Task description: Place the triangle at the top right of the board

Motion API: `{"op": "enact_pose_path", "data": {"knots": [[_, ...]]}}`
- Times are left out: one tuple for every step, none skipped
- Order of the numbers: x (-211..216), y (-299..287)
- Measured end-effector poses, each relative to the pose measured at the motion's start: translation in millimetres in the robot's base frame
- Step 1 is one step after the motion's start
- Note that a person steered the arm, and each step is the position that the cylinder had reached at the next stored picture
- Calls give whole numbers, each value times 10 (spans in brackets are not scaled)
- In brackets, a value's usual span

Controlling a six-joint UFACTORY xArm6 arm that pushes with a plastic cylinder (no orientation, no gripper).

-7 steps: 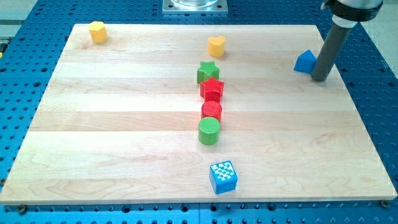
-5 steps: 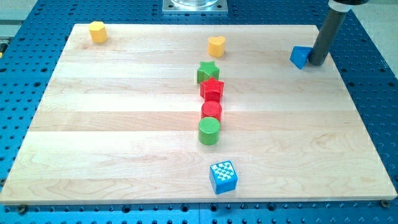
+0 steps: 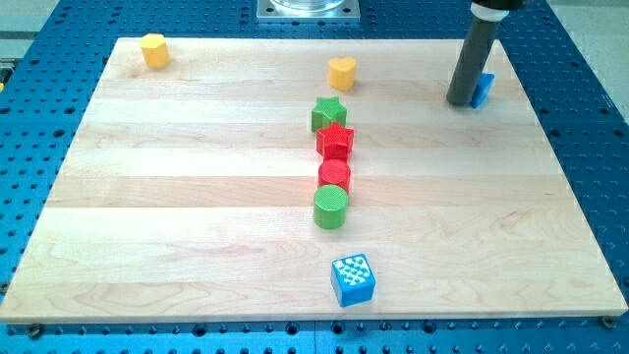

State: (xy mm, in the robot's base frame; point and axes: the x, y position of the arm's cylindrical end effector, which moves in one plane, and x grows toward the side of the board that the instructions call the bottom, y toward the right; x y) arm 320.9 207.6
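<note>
The blue triangle [image 3: 484,88] lies near the top right of the wooden board [image 3: 197,197], mostly hidden behind my rod; only its right part shows. My tip [image 3: 461,102] rests on the board just left of the triangle, touching or nearly touching it.
A yellow hexagon [image 3: 153,49] sits at the top left and a yellow heart [image 3: 341,72] at top centre. Down the middle run a green star [image 3: 329,113], a red star [image 3: 335,141], a red cylinder [image 3: 334,176] and a green cylinder [image 3: 330,207]. A blue cube [image 3: 353,279] lies near the bottom edge.
My tip moved towards the board's top edge and then left, from the triangle's right side to its left side. The triangle shifted up towards the top right corner.
</note>
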Motion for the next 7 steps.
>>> {"op": "enact_pose_path", "data": {"knots": [[-1,152],[0,152],[364,172],[552,194],[266,368],[-166,482],[-306,482]]}}
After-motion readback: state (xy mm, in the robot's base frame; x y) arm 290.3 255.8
